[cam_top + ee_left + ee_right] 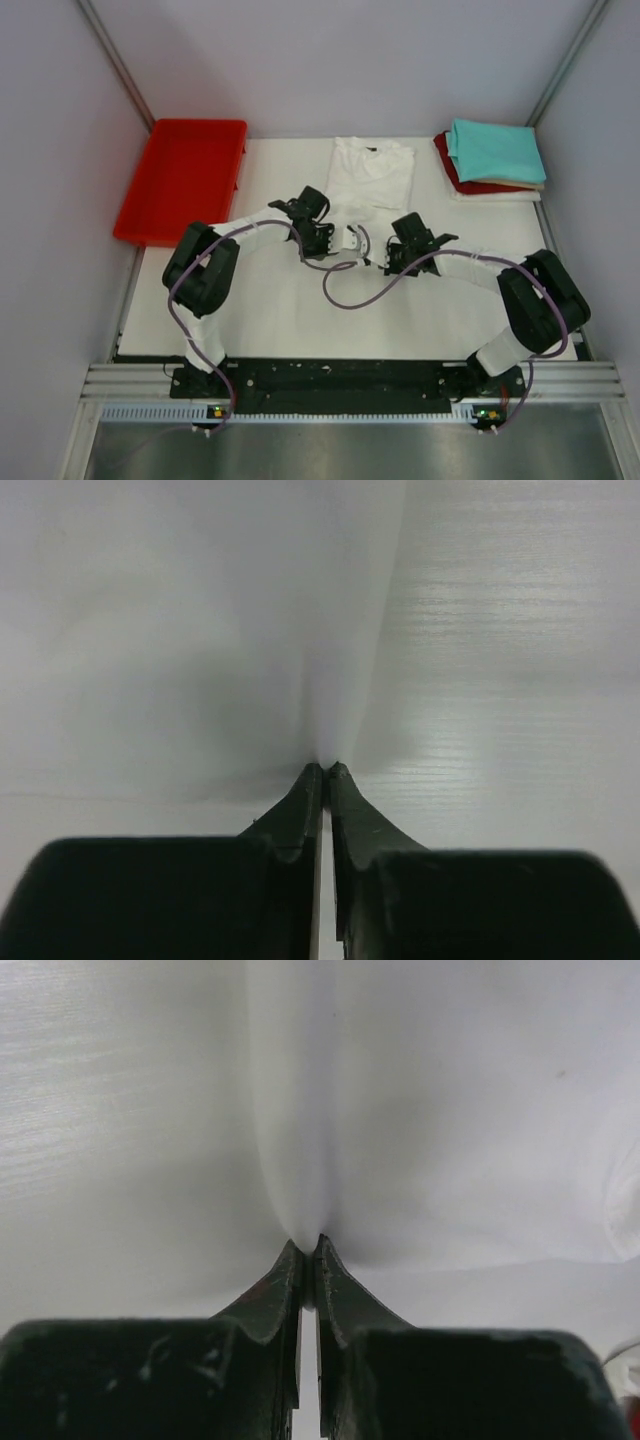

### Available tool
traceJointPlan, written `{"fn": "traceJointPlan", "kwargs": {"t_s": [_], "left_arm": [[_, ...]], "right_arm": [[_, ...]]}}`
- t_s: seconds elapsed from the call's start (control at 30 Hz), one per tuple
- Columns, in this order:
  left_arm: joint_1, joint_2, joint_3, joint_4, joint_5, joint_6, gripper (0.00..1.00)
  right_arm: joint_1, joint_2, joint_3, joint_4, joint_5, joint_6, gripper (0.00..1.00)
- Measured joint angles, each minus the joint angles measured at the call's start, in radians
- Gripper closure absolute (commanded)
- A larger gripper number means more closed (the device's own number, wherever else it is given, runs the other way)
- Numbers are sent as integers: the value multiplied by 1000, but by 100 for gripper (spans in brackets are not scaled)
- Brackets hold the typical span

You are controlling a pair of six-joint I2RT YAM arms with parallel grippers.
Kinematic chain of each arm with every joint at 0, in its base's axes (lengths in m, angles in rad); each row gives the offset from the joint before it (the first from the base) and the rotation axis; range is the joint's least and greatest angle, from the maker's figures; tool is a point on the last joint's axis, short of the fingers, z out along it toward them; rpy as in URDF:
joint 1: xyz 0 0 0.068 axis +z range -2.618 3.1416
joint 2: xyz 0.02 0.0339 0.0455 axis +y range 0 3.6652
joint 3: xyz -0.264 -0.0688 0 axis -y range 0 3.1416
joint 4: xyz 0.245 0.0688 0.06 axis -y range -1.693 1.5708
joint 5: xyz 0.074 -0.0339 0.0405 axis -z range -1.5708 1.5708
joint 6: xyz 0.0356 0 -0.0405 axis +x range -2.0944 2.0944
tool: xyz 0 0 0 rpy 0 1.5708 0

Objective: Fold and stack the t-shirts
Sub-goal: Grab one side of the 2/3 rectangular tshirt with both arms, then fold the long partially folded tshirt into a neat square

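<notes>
White t-shirt (372, 172) mid-table (folded stack (495, 160) far-right)

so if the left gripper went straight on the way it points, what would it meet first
The white shirt: the left gripper is shut on its fold, with more cloth straight ahead, it seems.

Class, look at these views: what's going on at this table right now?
Two robot arms are working on a white t-shirt lying mid-table. The left arm and the right arm each have their jaws pinched shut on its near edge, apparently to fold it. A stack of folded shirts, teal on top, sits at the far right; a red tray lies far left.
</notes>
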Motion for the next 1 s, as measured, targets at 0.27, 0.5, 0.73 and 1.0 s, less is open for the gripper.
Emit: {"fn": "traceJointPlan", "kwargs": {"t_s": [0.27,0.5,0.73,1.0], "left_arm": [[5,27,45,-70,0,-33,100],[-18,-148,-47,-176,11,-50,100],[-92,-391,-127,-401,51,-55,100],[-157,-636,-123,-682,165,-68,100]], "right_arm": [[4,-39,-3,-34,19,47,100],[141,-290,-36,-151,20,110,100],[376,-518,-27,-407,24,195,100],[617,-623,127,-646,-49,361,100]]}}
